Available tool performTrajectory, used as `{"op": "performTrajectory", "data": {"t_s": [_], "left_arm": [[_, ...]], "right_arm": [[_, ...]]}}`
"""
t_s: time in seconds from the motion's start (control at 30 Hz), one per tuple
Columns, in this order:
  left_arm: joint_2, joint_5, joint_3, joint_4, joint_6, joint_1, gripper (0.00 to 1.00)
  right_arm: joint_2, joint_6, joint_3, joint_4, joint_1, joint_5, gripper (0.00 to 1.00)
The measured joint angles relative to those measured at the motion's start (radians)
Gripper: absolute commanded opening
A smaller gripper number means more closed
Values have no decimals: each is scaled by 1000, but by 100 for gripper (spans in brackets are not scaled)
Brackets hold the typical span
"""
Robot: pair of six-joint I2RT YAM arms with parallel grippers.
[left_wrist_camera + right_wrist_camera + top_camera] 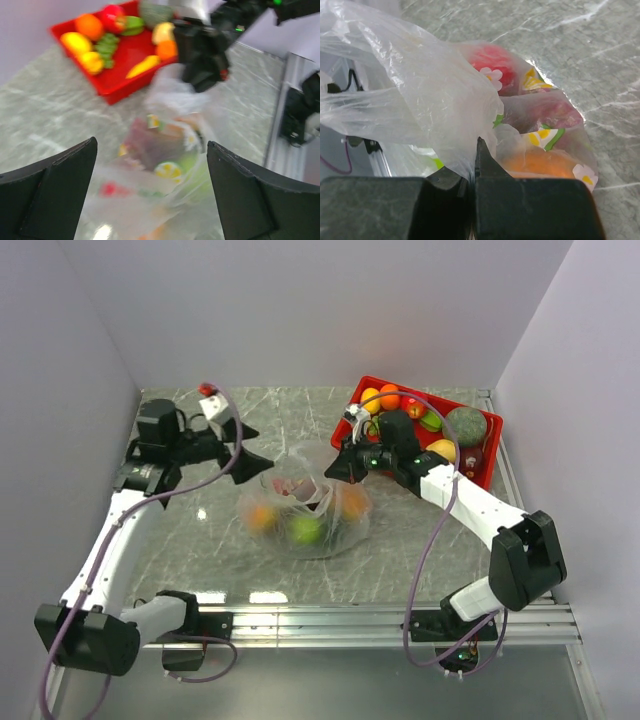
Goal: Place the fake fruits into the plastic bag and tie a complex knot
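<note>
Right wrist: right gripper [472, 172] is pressed together, with a fold of the plastic bag [420, 90] pinched between the jaws. It has film only, no fruit. Just past the fingertips the fake fruits [540, 162] lie inside the bag: one orange, one red, and something dark red behind the flower print.

Left wrist: left gripper [151, 150] is spread wide with nothing in it, aimed at the bag from the other side and near it but not touching.

Top view: the bag sits mid-table with its mouth bunched upward toward the right gripper. No knot that I can see. The red tray [492, 455] at back right holds a good number of fruits.

Step, my read: mouth handling. Right holds one lip and left is lined up to take the opposite lip. Loading looks partly done, tying not begun.

Next move needs left to close on film alone, high on the neck and clear of the fruit bulge, while right keeps tension so the lip doesn't slump.

Room: open table [200, 530] in front and to the left of the bag. The tray rim is just behind the right wrist, so there is little room to back up. The left arm is close to the side wall, and the rail runs along the near edge.
</note>
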Motion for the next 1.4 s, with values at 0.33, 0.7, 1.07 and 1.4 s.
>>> {"op": "performTrajectory", "data": {"t_s": [0.33,0.7,1.07,1.4], "left_arm": [[91,-245,-71,73,-190,-292,99],[167,-460,-108,298,-533,-413,99],[305,-555,-106,434,-795,-422,58],[316,-352,-137,637,-863,-403,1]], "right_arm": [[-79,150,-62,35,16,159,0],[-122,194,-100,58,90,272,0],[-180,124,-166,116,157,315,2],[-203,40,-181,74,113,213,78]]}}
